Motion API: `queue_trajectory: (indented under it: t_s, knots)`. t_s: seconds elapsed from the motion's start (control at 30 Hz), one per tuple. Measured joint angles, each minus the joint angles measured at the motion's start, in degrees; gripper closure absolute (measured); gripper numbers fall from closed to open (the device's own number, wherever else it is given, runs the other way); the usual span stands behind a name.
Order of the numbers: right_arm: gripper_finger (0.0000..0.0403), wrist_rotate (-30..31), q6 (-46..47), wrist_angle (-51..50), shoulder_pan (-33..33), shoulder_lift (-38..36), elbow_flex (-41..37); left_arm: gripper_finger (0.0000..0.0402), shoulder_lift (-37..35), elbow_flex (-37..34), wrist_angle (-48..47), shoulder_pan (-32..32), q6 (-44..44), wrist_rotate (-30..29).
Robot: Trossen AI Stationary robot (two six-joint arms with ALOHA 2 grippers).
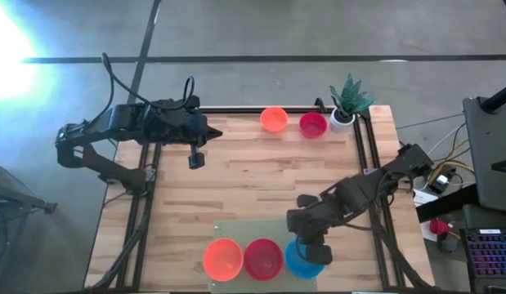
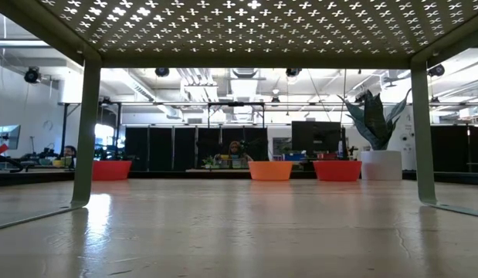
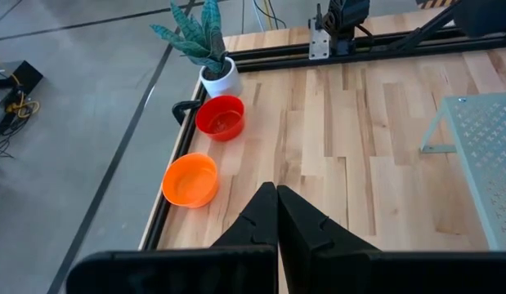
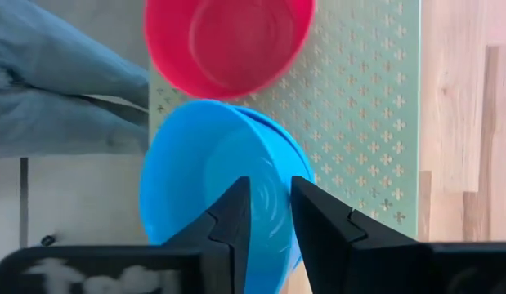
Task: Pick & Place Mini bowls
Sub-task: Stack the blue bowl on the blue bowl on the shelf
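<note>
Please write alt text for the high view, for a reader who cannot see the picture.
Seen from above, the right gripper hangs over a blue bowl on a pale green perforated shelf, beside a red bowl and an orange bowl. Two more bowls, orange and red, sit at the wooden table's far edge near a potted plant; the left gripper waits shut.

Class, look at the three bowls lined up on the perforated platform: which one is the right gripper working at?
The blue bowl, at the row's right end. The right gripper has its fingers astride that bowl's rim; the red bowl and orange bowl beside it sit untouched.
</note>
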Motion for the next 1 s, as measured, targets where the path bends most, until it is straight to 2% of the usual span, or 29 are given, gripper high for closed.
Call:
queue_trajectory:
  t_s: [0.43, 1.0]
  knots:
    - [0.0341, 0.5, -1.9, -5.3, 0.2, 0.0, 6.9, 0.0402, 0.0, 0.0, 0.0, 0.0, -0.1, 0.0]
    - [0.0388, 0.6, -3.7, -4.2, 0.4, 0.0, -1.1, 0.0402, 0.0, 0.0, 0.0, 0.0, -0.2, 0.0]
